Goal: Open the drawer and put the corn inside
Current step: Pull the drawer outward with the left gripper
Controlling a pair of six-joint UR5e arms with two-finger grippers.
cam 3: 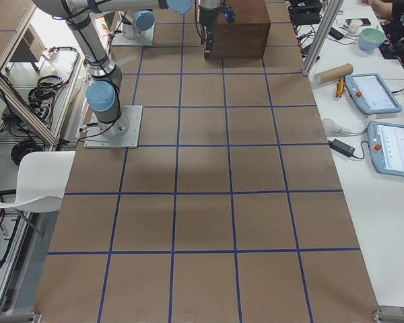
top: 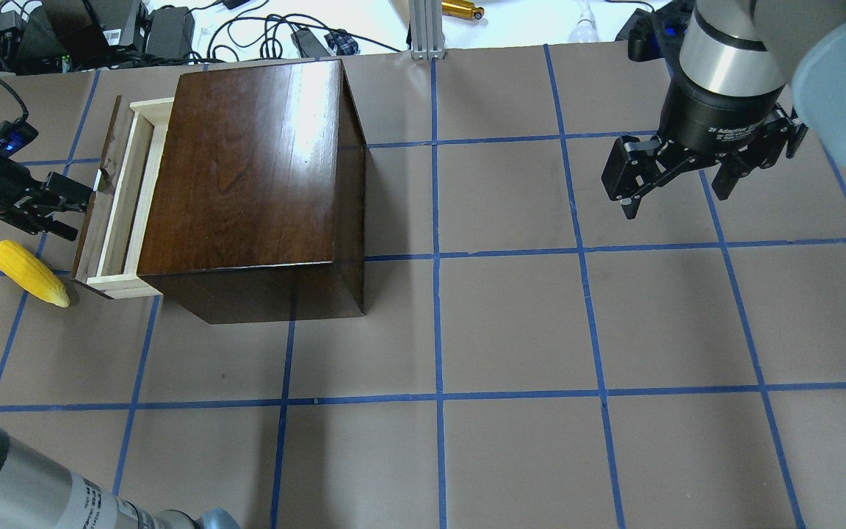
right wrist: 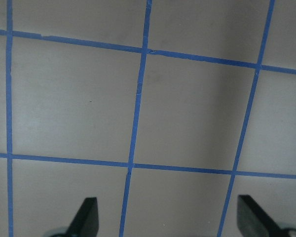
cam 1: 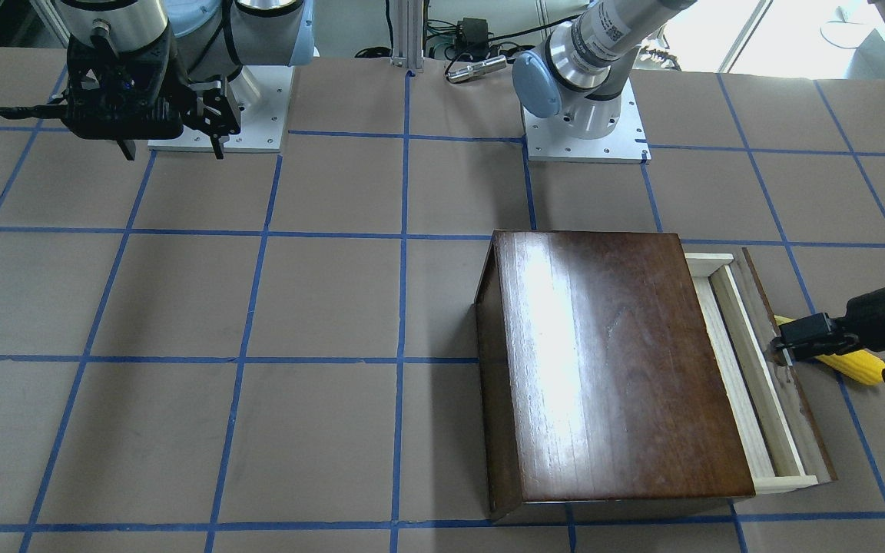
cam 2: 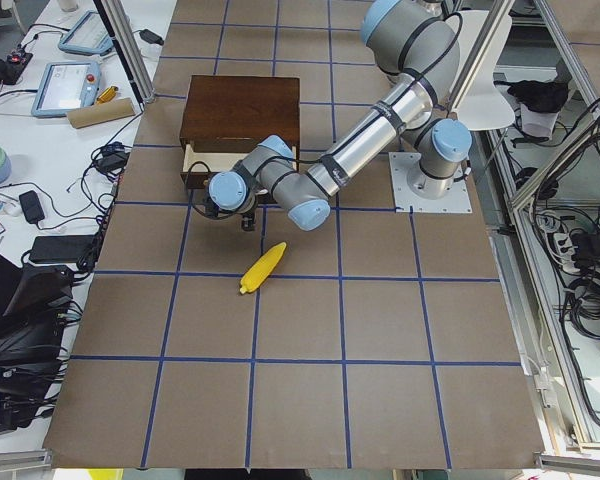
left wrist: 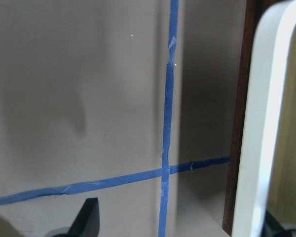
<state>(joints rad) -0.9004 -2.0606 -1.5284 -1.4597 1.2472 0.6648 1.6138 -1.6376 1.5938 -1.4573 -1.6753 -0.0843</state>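
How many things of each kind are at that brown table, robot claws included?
Wooden box: 1, its drawer partly pulled out
Yellow corn: 1
Grippers: 2, left gripper and right gripper
Total: 4

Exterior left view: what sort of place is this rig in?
Probably a robotics lab workcell: left arm bolted to a tape-gridded table, teach pendant and cables on the side bench.
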